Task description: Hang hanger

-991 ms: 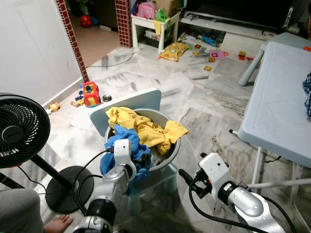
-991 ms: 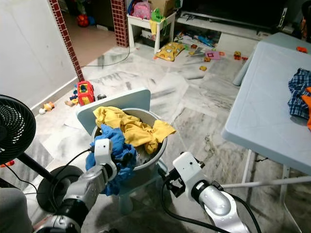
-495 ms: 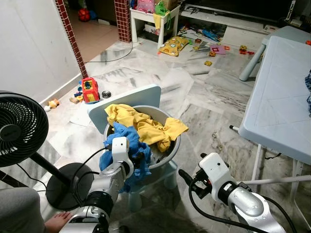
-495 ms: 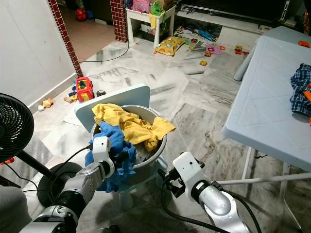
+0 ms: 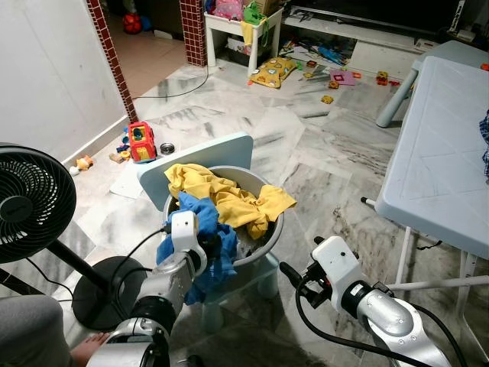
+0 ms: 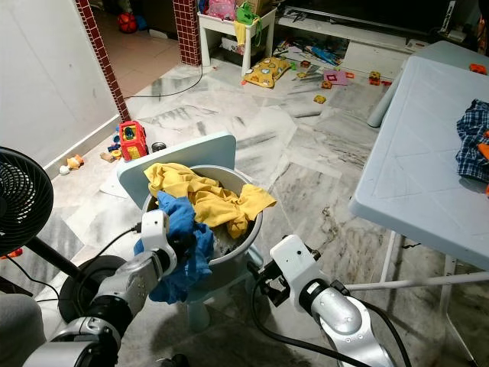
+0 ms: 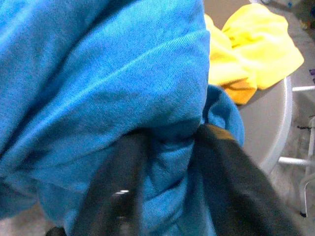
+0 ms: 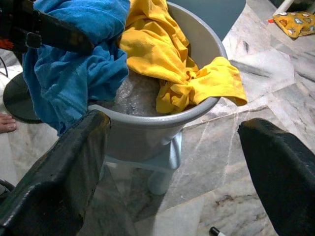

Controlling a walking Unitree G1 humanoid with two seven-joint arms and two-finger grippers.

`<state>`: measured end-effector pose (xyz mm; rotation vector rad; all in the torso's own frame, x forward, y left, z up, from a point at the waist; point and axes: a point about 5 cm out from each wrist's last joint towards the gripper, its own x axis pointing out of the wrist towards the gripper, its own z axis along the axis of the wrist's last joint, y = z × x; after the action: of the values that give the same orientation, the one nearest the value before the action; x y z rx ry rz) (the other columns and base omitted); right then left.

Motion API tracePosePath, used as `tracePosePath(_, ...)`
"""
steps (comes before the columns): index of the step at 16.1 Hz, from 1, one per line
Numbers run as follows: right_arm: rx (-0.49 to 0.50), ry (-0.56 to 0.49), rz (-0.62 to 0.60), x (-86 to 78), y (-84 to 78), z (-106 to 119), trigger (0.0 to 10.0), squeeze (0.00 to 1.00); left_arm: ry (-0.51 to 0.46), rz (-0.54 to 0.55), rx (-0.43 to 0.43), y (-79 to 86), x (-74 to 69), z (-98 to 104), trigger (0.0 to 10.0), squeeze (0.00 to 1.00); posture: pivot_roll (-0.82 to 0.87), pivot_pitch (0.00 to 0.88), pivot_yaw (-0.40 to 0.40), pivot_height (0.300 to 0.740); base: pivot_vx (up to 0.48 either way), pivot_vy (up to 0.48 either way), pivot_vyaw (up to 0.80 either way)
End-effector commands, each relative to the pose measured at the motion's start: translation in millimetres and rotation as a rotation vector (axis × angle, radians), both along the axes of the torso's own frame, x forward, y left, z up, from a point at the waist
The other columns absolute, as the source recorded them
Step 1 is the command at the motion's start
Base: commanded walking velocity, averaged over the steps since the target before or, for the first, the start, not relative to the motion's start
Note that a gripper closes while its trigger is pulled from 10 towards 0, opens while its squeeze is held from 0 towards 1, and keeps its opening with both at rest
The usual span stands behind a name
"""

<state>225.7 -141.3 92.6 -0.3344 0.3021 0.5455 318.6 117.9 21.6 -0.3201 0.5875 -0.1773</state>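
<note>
A basin (image 5: 269,243) sits on a small chair (image 5: 200,159), its backrest behind the basin. In the basin lie 2 cloths: 1 cloth (image 5: 229,200) across the middle and right rim, the other (image 5: 200,229) draped over the front-left rim. A fan (image 5: 30,202) stands to the left, a table (image 5: 435,153) to the right, toys (image 5: 139,145) on the floor behind.

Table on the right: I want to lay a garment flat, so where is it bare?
The light blue table is bare across its near and middle top; the checked cloth and an orange item sit at its far right edge. The basin is crowded with clothes.
</note>
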Motion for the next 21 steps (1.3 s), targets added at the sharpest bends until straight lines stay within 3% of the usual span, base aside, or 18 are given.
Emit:
tracePosePath(1,-0.002,0.006,-0.003,0.6,-0.4,-1,10.0,0.00,0.004,0.007,-0.006,2.1,0.7,0,0.0,0.00,-0.29,0.104,0.011,0.740,0.000,0.000,0.00)
tracePosePath(12,0.002,-0.001,-0.005,3.2,0.2,-1,10.0,0.00,-0.047,0.063,-0.025,14.4,8.7,8,0.0,0.00,-0.29,0.096,0.012,0.740,0.000,0.000,0.00)
tracePosePath(15,0.002,-0.004,-0.007,3.5,-0.1,0,10.0,0.00,-0.198,0.064,-0.008,17.4,19.8,28,0.0,0.00,-0.29,0.095,0.009,0.740,0.000,0.000,0.00)
tracePosePath(18,0.003,-0.004,-0.007,4.6,0.8,-1,10.0,0.00,-0.398,0.088,-0.043,21.9,36.8,66,0.0,0.00,-0.28,0.095,0.007,0.740,0.000,0.000,0.00)
tracePosePath(21,0.007,-0.006,-0.004,4.7,3.0,-1,10.0,0.00,-0.492,0.104,-0.034,31.0,48.6,89,0.0,0.00,-0.28,0.093,0.008,0.740,0.000,0.000,0.00)
